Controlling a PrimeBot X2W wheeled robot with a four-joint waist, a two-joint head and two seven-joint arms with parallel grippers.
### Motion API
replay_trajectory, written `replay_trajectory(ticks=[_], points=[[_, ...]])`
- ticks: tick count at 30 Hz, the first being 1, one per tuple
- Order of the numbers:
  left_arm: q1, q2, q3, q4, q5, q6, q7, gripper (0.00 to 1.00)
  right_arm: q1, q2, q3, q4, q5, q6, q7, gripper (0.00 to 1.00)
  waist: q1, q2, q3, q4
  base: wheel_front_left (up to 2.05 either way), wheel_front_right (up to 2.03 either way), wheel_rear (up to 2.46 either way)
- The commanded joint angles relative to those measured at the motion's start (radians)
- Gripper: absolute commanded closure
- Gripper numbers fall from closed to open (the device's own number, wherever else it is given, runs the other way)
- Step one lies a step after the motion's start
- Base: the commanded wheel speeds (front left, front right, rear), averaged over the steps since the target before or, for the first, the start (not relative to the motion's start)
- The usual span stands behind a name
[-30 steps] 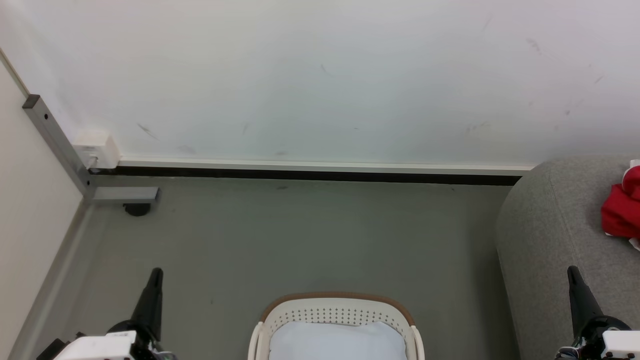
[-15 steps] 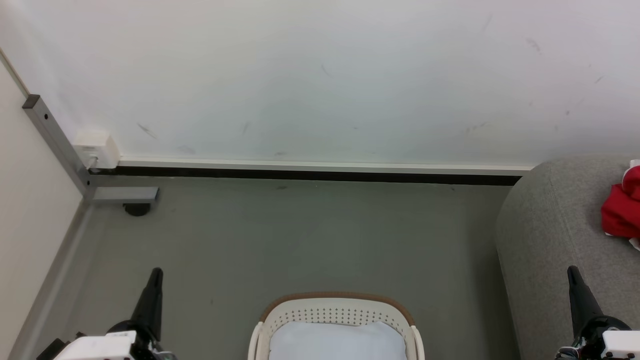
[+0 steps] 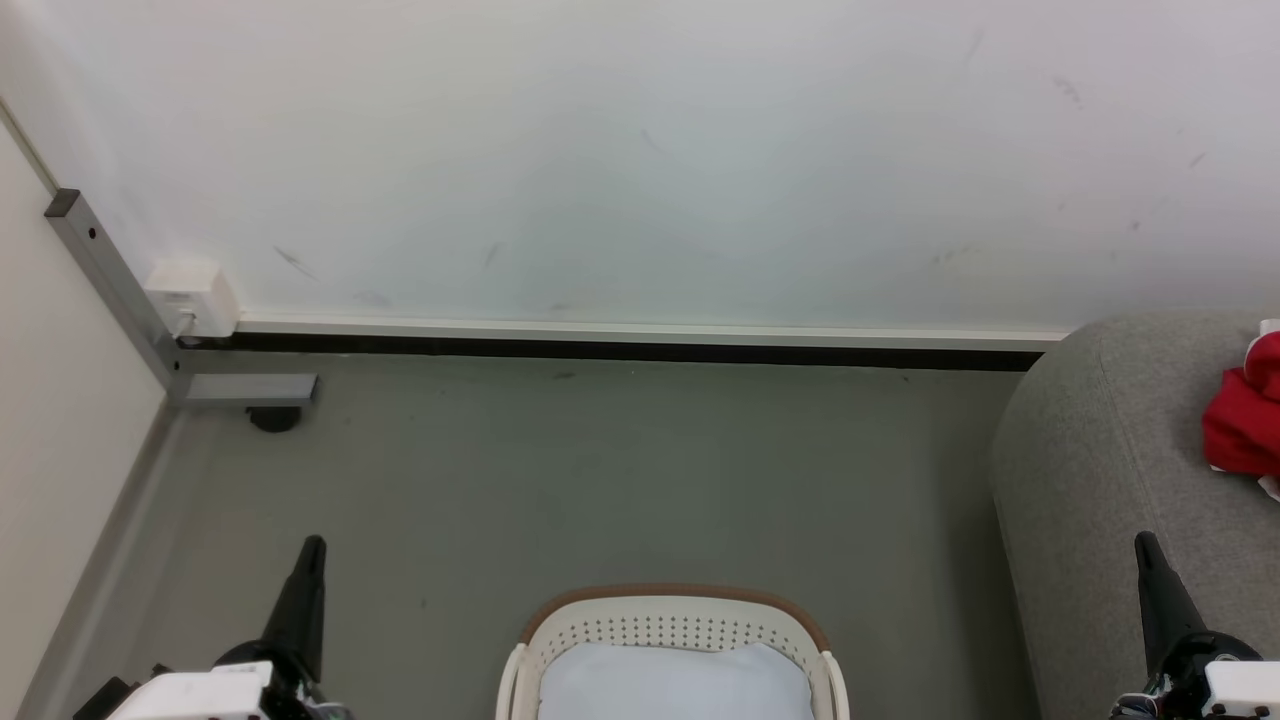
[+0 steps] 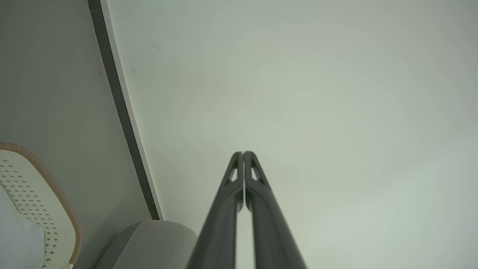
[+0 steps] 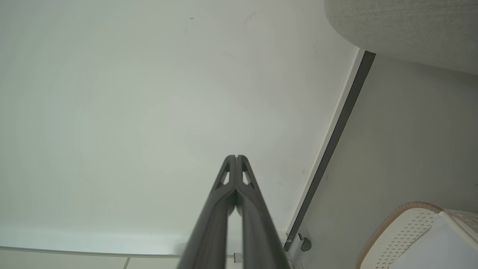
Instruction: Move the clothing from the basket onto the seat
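Both left gripper (image 3: 312, 552) and right gripper (image 3: 1146, 548) hang empty, fingers pressed together. Red clothing (image 3: 1243, 420) on the seat (image 3: 1095, 470) looks soft and light; pinch a raised fold

the basket (image 3: 672, 628) sits on the floor (image 3: 600, 480) before the wall (image 3: 640, 150); the seat (image 3: 1100, 450) to its right apparently bears the clothing (image 3: 1245, 425).

The premises presented as a plain indoor room set out as a domestic corner, with the look of a test space. A grey upholstered sofa (image 3: 1100, 450) carrying red clothing (image 3: 1245, 425) and a perforated laundry basket (image 3: 675, 600) stood on a bare grey floor (image 3: 600, 480). The white wall (image 3: 640, 150) was scuffed and edged by a dark skirting strip (image 3: 620, 350). A grey metal frame (image 3: 110, 280) on a dark foot (image 3: 273, 418) bounded a pale partition panel (image 3: 50, 450) at the left
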Motion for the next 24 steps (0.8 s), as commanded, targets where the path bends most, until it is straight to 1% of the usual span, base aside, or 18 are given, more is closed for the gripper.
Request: replay_trajectory(ticks=[1, 24], points=[[-0.009, 0.002, 0.001, -0.003, -0.014, 0.001, 0.004, 1.00, -0.012, -0.007, -0.003, -0.004, 0.002, -0.002, 0.003, 1.00, 0.0000, 0.0000, 0.000, 0.000, 0.00, 0.00, 0.00], [-0.009, 0.002, 0.001, -0.003, -0.014, 0.001, 0.004, 1.00, -0.012, -0.007, -0.003, -0.004, 0.002, -0.002, 0.003, 1.00, 0.0000, 0.0000, 0.000, 0.000, 0.00, 0.00, 0.00]])
